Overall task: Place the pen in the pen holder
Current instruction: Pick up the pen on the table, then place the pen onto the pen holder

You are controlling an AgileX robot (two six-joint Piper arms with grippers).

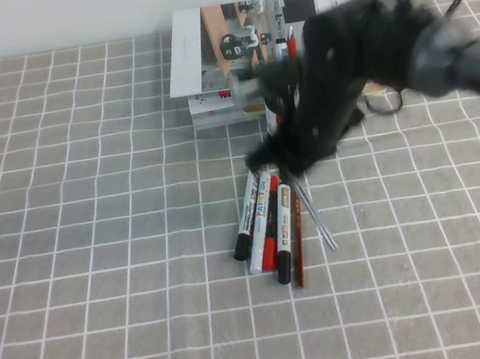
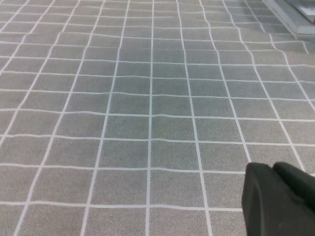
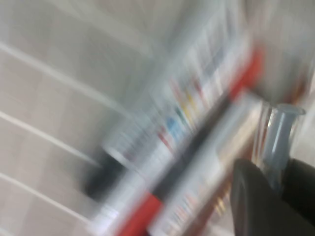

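I see the slim grey pen point(image 1: 314, 214) held in the right gripper above the grey grid-patterned tablecloth point(image 1: 99, 251), at the right-hand edge of a small bundle of writing tools: fat white markers with black and red caps point(image 1: 264, 225) and a thin red pencil point(image 1: 298, 247) just beside it. Its long axis runs from near the right gripper point(image 1: 284, 163) away toward my side of the table, slanting slightly to the right of the markers. The upper end of the pen sits between the right arm's black fingers.

The right arm is plainly the nearer one; it reaches across from the right and hangs over the top of the bundle. In the right wrist view, the pen point(image 3: 280, 132) shows between the two dark pads point(image 3: 253, 196), with the markers just beside. The jaws have closed on the pen's upper end.

The black wire-mesh pen holder is hidden behind the right arm, I judge, in front of the white stacked boxes point(image 1: 208, 69); only a sliver shows.

The left gripper point(image 2: 280, 196) is parked over bare cloth, well apart from the bundle; I cannot tell its state.
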